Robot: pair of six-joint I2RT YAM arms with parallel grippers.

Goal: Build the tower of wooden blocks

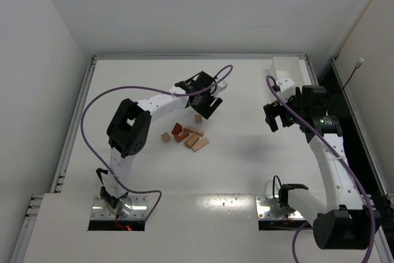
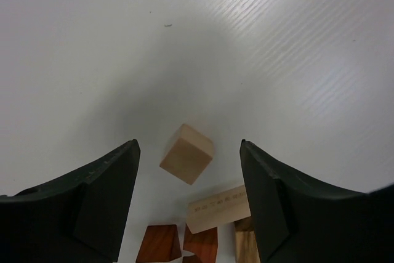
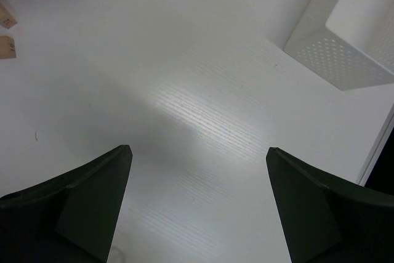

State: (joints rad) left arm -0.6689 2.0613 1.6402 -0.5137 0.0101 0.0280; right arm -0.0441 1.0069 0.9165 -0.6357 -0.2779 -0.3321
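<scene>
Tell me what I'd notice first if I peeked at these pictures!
Wooden blocks, tan and reddish, lie scattered in the middle of the white table, with no tower built. The left gripper hangs open over one pale cube at the far edge of the blocks. The right gripper is open too, over bare table near a white box.

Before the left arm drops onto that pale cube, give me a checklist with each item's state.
1. Left gripper open: ok.
2. Pale cube between its fingers in the wrist view: ok.
3. Cube square to the fingers: not ok, it sits turned at an angle.
4. Cube apart from the long pale block: ok, a gap shows.
5. Right gripper out of the way: ok, open over bare table near the white box.
6. Any blocks stacked yet: not ok, the reddish blocks and the rest lie loose.
</scene>
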